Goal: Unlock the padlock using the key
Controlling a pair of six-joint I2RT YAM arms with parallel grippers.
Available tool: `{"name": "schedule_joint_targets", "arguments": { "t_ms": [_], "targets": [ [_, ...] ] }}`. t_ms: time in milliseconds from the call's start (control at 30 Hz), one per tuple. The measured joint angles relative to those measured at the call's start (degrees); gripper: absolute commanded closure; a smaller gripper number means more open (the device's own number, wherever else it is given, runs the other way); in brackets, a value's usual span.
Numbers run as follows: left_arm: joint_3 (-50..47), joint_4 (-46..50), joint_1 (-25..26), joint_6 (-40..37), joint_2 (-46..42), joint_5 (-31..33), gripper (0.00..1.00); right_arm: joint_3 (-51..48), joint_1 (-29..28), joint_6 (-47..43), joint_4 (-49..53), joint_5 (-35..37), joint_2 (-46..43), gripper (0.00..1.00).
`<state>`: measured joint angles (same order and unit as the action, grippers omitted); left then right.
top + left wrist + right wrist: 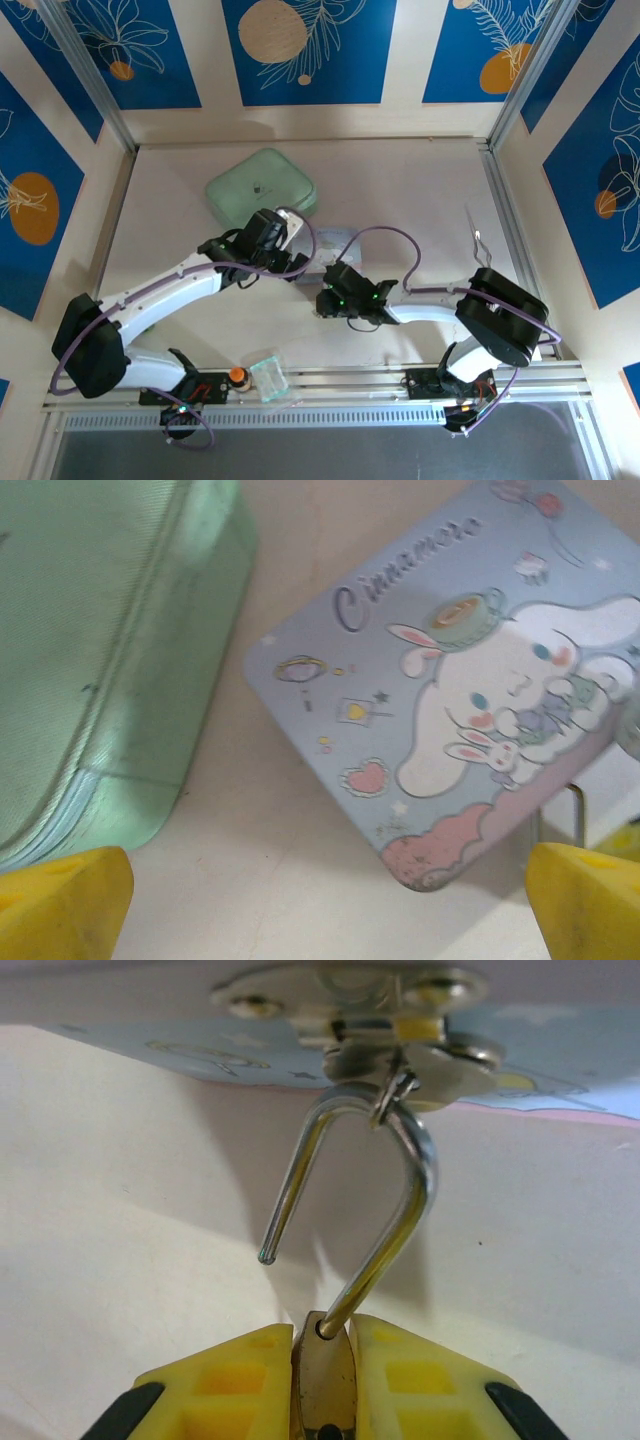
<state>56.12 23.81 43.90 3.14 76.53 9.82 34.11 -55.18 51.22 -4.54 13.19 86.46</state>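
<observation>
Padlock [323, 1390]: brass body pinched between the right gripper's [322, 1360] fingers. Shackle [405, 1160] open, one leg free, the bend hooked through hasp [440, 1055]. Left gripper [322, 905]: spread above cartoon tin [450, 710]. Step: apparently unlocked. Next: unhook shackle carefully.

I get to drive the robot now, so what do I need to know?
Left gripper: open, empty, above the Cinnamoroll tin.
Right gripper: shut on the padlock body.
Done: the shackle is popped open, with one end free.
To do: it hangs hooked in the tin's hasp; probably unhook it.
</observation>
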Motion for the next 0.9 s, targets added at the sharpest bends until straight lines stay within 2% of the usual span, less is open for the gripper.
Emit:
{"name": "schedule_joint_targets", "arguments": {
  "t_ms": [167,333,533,633,800,833,867,900],
  "targets": [
    [3.8,4.8,1.9,-8.6,3.4,-1.3,0.00,-4.4,1.5,0.4,-6.1,-1.8,-2.2,0.94],
    [5.4,5.2,5.3,-15.5,8.3,0.1,0.00,-7.6,2.8,1.2,-11.1,-3.2,-3.4,0.95],
    [6.8,4.0,7.0,-19.1,17.4,2.4,0.06,-10.5,4.7,2.0,-18.2,-5.8,-3.4,0.98],
    [7.4,3.2,7.5,-20.0,18.6,5.6,0.09,-12.0,5.4,2.6,-21.6,-6.0,-3.4,0.98],
    [7.8,1.3,7.8,-21.4,20.3,8.3,0.25,-12.9,5.8,2.9,-23.2,-6.0,-3.6,0.98],
    [8.2,1.0,7.8,-21.8,21.2,9.5,0.33,-13.2,6.0,2.9,-23.2,-6.0,-3.8,0.99],
    [8.7,0.8,7.8,-21.7,21.6,10.1,0.37,-13.4,6.2,2.9,-23.2,-6.0,-4.0,0.99],
    [9.1,0.6,7.8,-22.1,21.9,10.3,0.38,-13.7,6.7,2.9,-23.3,-6.0,-4.2,0.99]
  ]
}}
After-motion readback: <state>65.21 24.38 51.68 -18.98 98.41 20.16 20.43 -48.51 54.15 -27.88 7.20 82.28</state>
